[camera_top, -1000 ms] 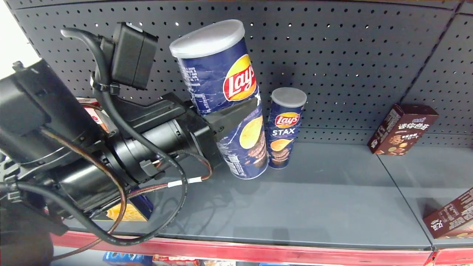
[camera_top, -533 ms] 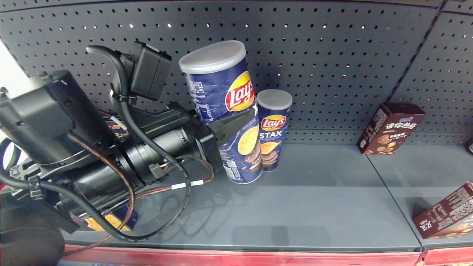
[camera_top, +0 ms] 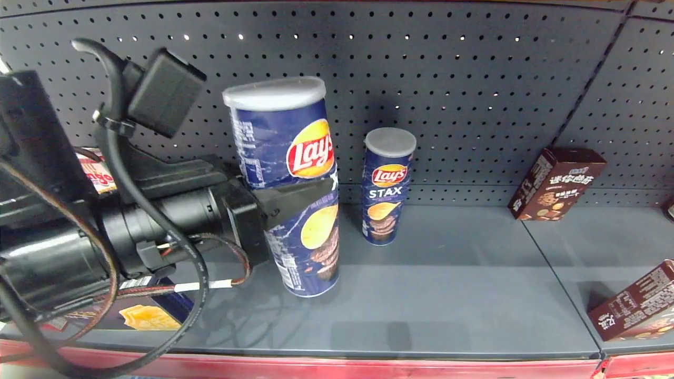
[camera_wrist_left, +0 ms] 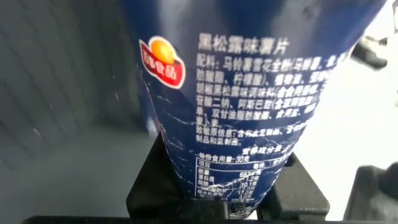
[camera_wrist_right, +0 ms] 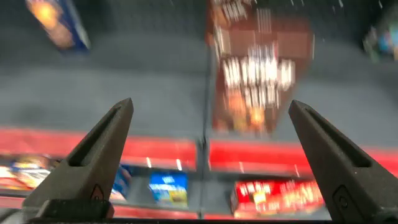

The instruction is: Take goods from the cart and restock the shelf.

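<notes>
My left gripper point(camera_top: 295, 202) is shut on the middle of a tall blue chip can point(camera_top: 284, 158) with a grey lid, holding it upright. The can's base sits at or just above the grey shelf floor point(camera_top: 447, 284); I cannot tell if it touches. In the left wrist view the can point(camera_wrist_left: 249, 106) rises between the black jaws. A second, smaller-looking blue can point(camera_top: 387, 187) stands on the shelf further back, to the right and apart from the held one. My right gripper point(camera_wrist_right: 210, 107) is open and holds nothing, facing a blurred brown box point(camera_wrist_right: 261, 74) above the shelf's red front edge point(camera_wrist_right: 155, 152).
Two brown snack boxes point(camera_top: 558, 184) point(camera_top: 632, 308) lie tilted on the shelf's right part. A blue box point(camera_top: 142, 316) lies under my left arm, and a red-and-white package point(camera_top: 97, 176) is behind it. A perforated back panel point(camera_top: 474, 79) closes the shelf. Open floor lies between the cans and the boxes.
The left arm has drawn the held can left and toward the shelf's front, opening a gap to the standing can. Before that, the head camera shifted.
</notes>
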